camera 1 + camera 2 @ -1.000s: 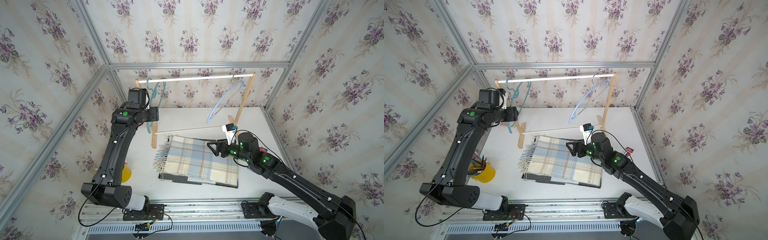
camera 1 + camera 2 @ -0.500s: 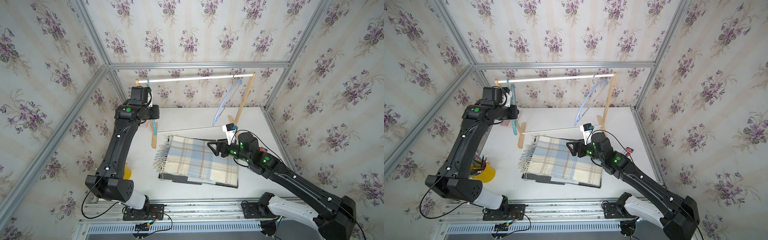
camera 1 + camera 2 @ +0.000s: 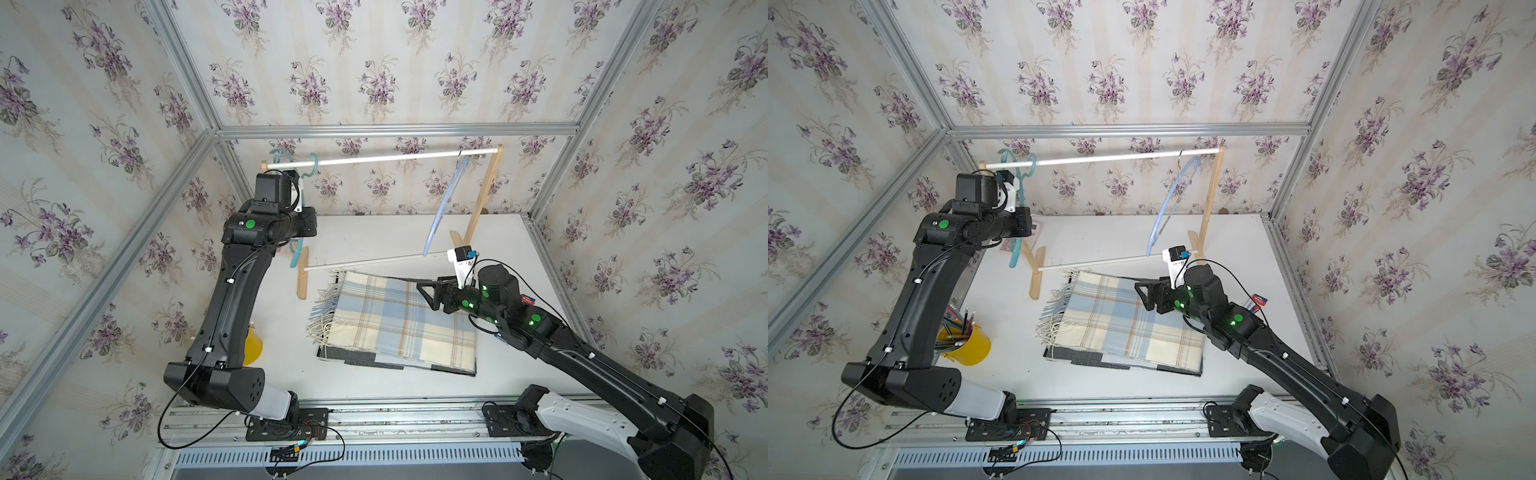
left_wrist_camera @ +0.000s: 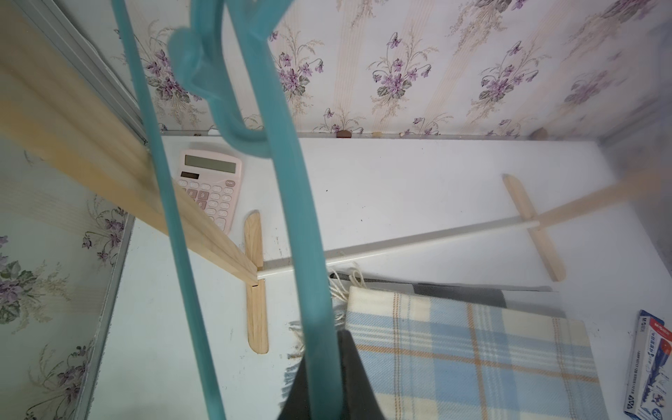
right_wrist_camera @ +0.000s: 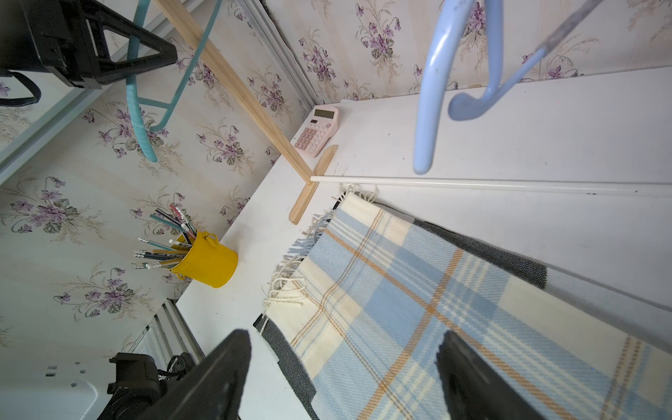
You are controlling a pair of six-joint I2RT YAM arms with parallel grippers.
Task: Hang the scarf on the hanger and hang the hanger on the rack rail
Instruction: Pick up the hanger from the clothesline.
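Left jaws pinch the teal hanger hanging on the rail; right jaws stand spread over the plaid scarf, which lies flat on the bench.

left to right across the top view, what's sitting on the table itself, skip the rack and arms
yellow pencil cup → plaid scarf → small red and blue box
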